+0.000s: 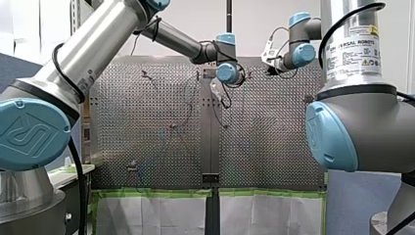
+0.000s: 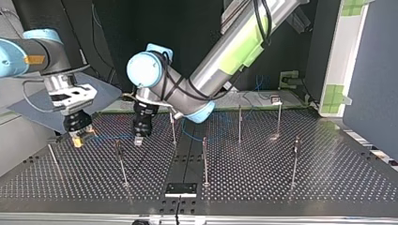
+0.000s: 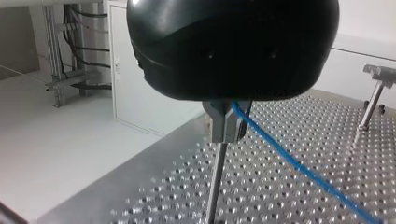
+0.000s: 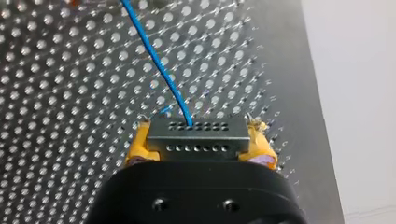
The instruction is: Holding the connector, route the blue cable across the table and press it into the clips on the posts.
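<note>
First, in the front view, my left arm reaches from the left side to the far middle of the holey table (image 1: 147, 137), and the left gripper (image 1: 221, 100) hangs down there. The right gripper (image 1: 269, 63) is just beside it, a bit farther back, and from here I cannot tell how wide either one is. Next, in the top view, the right gripper is low over the table at the left, with yellow pads (image 2: 78, 139) at its tip. The left gripper is near it, pointing down next to a thin post. More posts (image 2: 204, 159) stand up straight all over the table. A thin line of the blue cable (image 2: 110, 138) runs between the two grippers. Then, in the left wrist view, the metal fingers (image 3: 219, 123) are close together with the blue cable between them. The cable runs away from them, down toward the table. One post (image 3: 215, 182) stands right under the fingers, and another with a clip (image 3: 380, 72) on top stands well apart. Last, in the right wrist view, the yellow pads squeeze both ends of the grey connector (image 4: 197, 137). The blue cable comes out of the connector's top and runs away over the table.
</note>
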Controlling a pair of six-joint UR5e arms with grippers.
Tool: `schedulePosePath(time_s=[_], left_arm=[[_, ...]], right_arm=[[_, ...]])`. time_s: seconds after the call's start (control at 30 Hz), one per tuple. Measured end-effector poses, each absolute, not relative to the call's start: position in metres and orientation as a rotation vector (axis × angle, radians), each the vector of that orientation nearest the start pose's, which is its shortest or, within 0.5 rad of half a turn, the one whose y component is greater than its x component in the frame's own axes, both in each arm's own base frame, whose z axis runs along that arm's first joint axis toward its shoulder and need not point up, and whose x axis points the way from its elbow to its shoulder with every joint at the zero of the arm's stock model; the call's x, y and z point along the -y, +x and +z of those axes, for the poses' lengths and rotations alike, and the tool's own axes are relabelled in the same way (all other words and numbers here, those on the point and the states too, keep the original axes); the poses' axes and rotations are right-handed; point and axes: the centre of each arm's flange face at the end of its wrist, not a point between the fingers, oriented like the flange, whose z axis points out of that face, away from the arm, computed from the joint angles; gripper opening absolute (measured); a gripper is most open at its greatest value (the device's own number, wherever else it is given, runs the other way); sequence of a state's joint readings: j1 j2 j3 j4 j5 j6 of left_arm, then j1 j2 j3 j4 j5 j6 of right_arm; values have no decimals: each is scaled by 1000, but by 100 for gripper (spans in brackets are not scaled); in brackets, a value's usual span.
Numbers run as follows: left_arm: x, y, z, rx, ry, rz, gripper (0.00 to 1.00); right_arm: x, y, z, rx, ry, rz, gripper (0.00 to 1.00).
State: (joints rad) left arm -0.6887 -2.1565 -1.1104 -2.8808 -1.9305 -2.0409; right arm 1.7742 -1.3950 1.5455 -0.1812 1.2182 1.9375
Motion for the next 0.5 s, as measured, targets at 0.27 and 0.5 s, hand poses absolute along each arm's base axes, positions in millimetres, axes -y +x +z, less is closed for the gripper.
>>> schedulePosePath(time_s=[0.27, 0.5], left_arm=[[529, 524, 395, -1443, -127, -714, 2], [528, 526, 397, -1451, -107, -726, 2]], right_arm=[[526, 270, 430, -1620, -1971, -2524, 0], [534, 260, 429, -1640, -1959, -2521, 0]])
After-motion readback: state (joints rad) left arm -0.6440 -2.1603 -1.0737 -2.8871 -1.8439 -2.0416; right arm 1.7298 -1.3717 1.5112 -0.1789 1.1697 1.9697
